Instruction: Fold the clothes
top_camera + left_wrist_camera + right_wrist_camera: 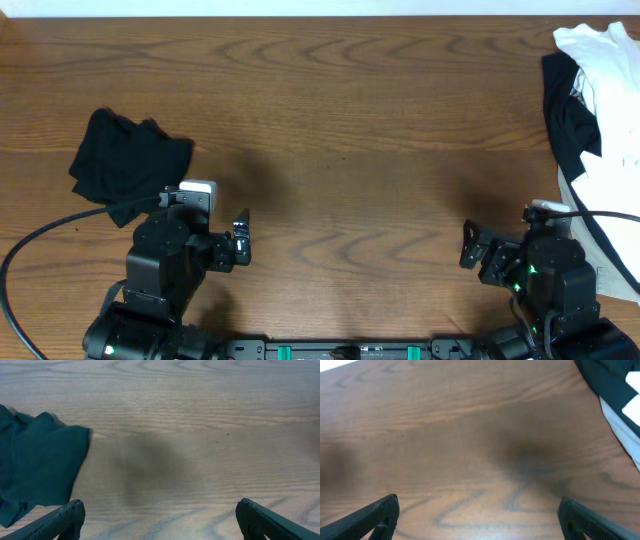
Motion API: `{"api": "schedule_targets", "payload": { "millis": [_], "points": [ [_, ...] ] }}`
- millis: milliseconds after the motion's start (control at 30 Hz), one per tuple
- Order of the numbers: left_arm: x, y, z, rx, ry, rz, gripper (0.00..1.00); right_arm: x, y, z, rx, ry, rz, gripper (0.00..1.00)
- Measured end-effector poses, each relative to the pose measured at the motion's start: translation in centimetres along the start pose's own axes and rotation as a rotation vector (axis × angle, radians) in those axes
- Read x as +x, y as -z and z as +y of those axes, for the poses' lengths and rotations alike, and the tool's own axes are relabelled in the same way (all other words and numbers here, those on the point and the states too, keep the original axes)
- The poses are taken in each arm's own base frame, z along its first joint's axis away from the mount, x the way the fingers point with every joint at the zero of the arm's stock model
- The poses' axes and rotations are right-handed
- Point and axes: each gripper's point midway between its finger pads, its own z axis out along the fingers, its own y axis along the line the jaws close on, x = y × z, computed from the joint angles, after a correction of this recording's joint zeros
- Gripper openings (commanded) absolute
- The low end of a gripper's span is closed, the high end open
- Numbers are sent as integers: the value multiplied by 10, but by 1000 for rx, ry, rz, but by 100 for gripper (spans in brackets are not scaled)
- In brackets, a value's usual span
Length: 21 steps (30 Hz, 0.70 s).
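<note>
A black T-shirt point(130, 165) is seen lying in a compact bundle on the left part of the table point(350, 110). It is placed ahead of and to the left of the left gripper point(160, 516). In the left wrist view its right edge is shown near the left finger point(70, 516) but apart from it. The jaws of this gripper are spread wide over bare wood, and nothing is held between them.

A heap of black and white clothes point(598, 100) is found at the table's right edge. It is placed ahead of and to the right of the right gripper point(479, 510), whose jaws are likewise spread wide and empty. In the right wrist view only a corner of the heap is caught at the upper right, well clear of the fingers.

The table is surfaced in brown wood grain, and a soft shadow is cast on it ahead of each gripper. A pale strip is visible beyond its far edge. A black cable point(40, 235) is run from the left arm past the near edge of the T-shirt.

The T-shirt is creased across its top and ragged along its near edge; whether it is squarely folded or only bunched cannot be judged from overhead. The heap is loosely piled, with white cloth lying beside and partly over a dark band.
</note>
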Motion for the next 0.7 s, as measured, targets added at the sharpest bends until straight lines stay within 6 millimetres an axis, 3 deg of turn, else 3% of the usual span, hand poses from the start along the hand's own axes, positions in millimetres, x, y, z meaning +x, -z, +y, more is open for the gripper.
{"api": "schedule_targets", "payload": {
  "millis": [233, 700],
  "points": [
    [0, 0, 1, -7, 0, -1, 98, 11, 0, -6, 25, 7, 46, 99],
    [0, 0, 1, -7, 0, -1, 98, 12, 3, -8, 23, 3, 37, 99]
  ]
}}
